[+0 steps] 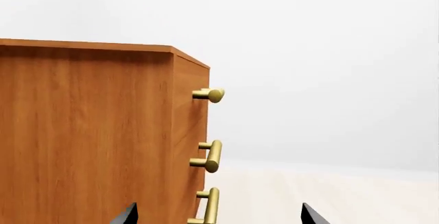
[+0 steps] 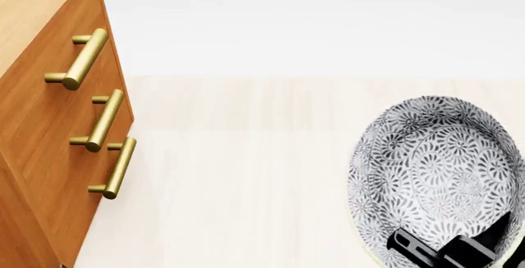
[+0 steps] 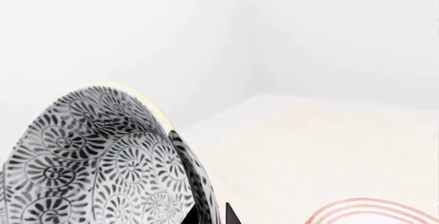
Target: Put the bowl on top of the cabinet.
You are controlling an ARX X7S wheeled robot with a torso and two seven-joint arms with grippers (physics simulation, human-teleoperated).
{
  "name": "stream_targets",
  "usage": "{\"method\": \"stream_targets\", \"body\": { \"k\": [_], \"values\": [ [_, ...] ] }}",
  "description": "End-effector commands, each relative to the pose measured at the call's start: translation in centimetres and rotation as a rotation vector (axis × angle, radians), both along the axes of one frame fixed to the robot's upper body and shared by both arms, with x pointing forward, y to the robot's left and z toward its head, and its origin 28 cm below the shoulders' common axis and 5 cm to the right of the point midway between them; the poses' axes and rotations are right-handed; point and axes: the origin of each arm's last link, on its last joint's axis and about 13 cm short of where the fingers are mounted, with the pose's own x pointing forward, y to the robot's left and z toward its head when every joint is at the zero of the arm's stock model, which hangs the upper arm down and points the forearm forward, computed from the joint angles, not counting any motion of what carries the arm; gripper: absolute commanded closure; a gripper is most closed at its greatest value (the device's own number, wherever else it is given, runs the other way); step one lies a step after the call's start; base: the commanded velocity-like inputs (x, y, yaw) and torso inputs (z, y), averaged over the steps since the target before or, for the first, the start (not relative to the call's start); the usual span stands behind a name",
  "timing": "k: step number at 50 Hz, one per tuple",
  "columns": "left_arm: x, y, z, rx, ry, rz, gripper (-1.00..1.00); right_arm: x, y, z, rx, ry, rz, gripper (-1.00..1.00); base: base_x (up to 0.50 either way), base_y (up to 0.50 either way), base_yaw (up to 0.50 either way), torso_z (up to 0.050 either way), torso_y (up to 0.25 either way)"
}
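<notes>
One deep round bowl (image 2: 434,182), white under a dense dark grey floral print, fills the lower right of the head view, tipped so that its patterned inside faces the camera. Its pale rim shows as a thin yellowish line along the lower edge. The right claw (image 2: 447,249), a black jointed piece at the bottom right corner of that frame, lies against the bowl's lower edge and appears closed on the rim, with the bowl rising above and to the left of it. The right wrist view shows the same grip from close by: the bowl (image 3: 103,167) stands on edge at the lower left of the frame, spiral flowers crowding its wall and the pale rim curving over its top, while the dark tips of the right claw (image 3: 209,215) pinch its edge at the bottom centre. Red rings of a flat white plate (image 3: 373,211) peep in at the lower right of that frame, apart from the bowl.

The orange-brown cabinet (image 2: 49,133) runs down the left edge of the head view, well apart from the bowl across pale floor (image 2: 238,176), its three brass bar handles (image 2: 102,120) stacked along the drawer fronts and its lighter top in the upper left corner. In the left wrist view, the left claw (image 1: 219,215) stands wide and holds nothing, its two black tips at the bottom edge, with the cabinet (image 1: 89,142) beyond them.
</notes>
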Motion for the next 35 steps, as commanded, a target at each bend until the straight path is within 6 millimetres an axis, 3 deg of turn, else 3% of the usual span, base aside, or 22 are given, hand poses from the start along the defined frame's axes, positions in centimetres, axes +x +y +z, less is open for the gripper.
{"method": "stream_targets", "body": {
  "k": [1,25,35],
  "values": [
    [-0.8,0.4,0.5,-0.021,-0.025,-0.003,-1.00,1.6,0.4,2.9,-0.143,0.017,-0.032,1.00,0.00,0.00,0.00,0.000,0.000],
    [-1.0,0.7,0.7,-0.036,-0.033,-0.012,-1.00,6.9,1.4,5.8,-0.335,0.072,-0.057,1.00,0.00,0.00,0.00,0.000,0.000],
    [-1.1,0.9,0.8,-0.044,-0.037,-0.010,-1.00,8.9,1.5,6.7,-0.402,0.129,0.053,1.00,0.00,0.00,0.00,0.000,0.000]
  ]
}}
